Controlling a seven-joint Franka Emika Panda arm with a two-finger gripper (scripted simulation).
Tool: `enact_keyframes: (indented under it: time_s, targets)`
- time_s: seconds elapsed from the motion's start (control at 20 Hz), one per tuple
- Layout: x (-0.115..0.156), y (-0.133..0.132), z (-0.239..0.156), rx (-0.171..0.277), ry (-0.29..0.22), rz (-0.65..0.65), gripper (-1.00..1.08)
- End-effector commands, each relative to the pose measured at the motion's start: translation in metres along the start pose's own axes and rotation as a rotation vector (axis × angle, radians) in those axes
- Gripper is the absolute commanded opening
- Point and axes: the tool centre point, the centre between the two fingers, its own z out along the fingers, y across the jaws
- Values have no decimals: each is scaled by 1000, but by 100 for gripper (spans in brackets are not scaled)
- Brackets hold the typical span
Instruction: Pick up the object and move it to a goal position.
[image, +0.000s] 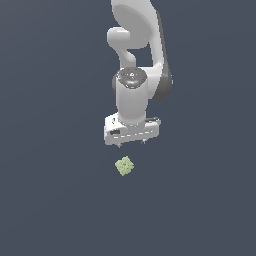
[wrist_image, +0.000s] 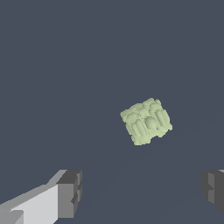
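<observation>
gripper (image: 132, 143) jaws are spread wide and nothing is held between them. object (image: 124, 166), a small pale yellow-green bumpy chunk, is seen on the plain dark surface (image: 50, 200), just below the gripper in the exterior view, untouched by either fingertip (wrist_image: 70, 192).

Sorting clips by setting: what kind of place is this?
Likely a bare simulated test scene: a flat, featureless dark blue-grey ground, one white robot arm with its gripper open, and a single pale lumpy object.
</observation>
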Motion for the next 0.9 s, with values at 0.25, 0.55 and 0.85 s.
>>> enact_keyframes:
  time_s: [0.25, 0.55, 0.85]
  targets:
    - [14, 15, 25, -6, -12, -173, 100]
    - [23, 27, 46, -7, -22, -309, 100]
    - [28, 35, 60, -7, -27, -396, 100]
